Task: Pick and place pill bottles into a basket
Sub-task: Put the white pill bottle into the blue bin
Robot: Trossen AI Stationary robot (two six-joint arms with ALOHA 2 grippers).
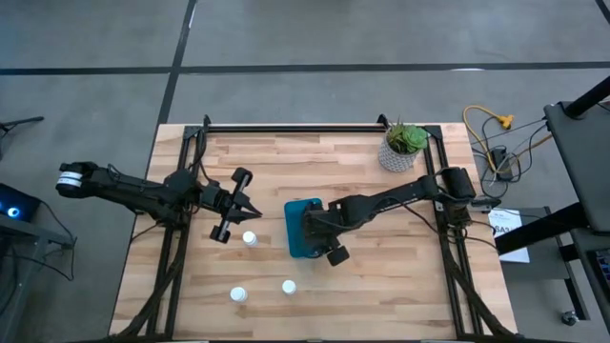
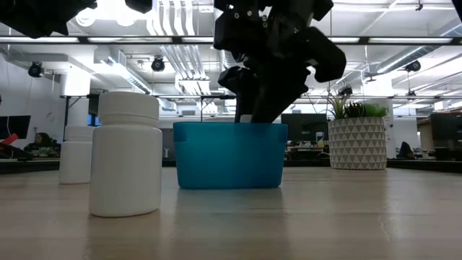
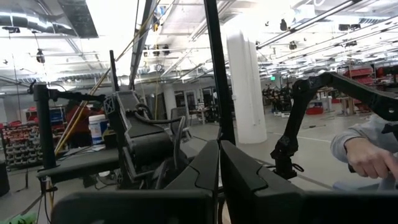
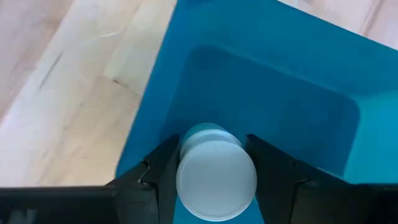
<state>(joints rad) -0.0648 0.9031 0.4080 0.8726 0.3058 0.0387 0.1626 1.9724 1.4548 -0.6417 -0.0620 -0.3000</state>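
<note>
The teal basket [image 1: 303, 227] stands mid-table. My right gripper [image 4: 216, 177] reaches down into it, shut on a white pill bottle [image 4: 216, 171]. In the low view this gripper [image 2: 253, 108] dips behind the basket's wall [image 2: 229, 155], which hides most of the bottle. Three more pill bottles stand upright on the table: one [image 1: 250, 238] left of the basket and two [image 1: 238, 294] [image 1: 289, 286] nearer the front edge. My left gripper [image 1: 254, 210] hovers left of the basket, shut and empty, and its fingers meet in the left wrist view [image 3: 219, 171]. My right gripper pinches the pill bottle between its two fingers [image 4: 165, 171], one on each side of the bottle just below its round cap [image 4: 216, 180]. The fingers come from above, pointing down into the basket and lying along the bottle. Whether the bottle's base touches the basket floor [image 4: 280, 112] does not show.
A white pot with a green plant [image 1: 402, 148] stands at the table's far right, also in the low view [image 2: 357, 141]. A person's hand [image 3: 367, 155] shows in the room beyond the table. Bare wood lies right of the basket and along the far edge.
</note>
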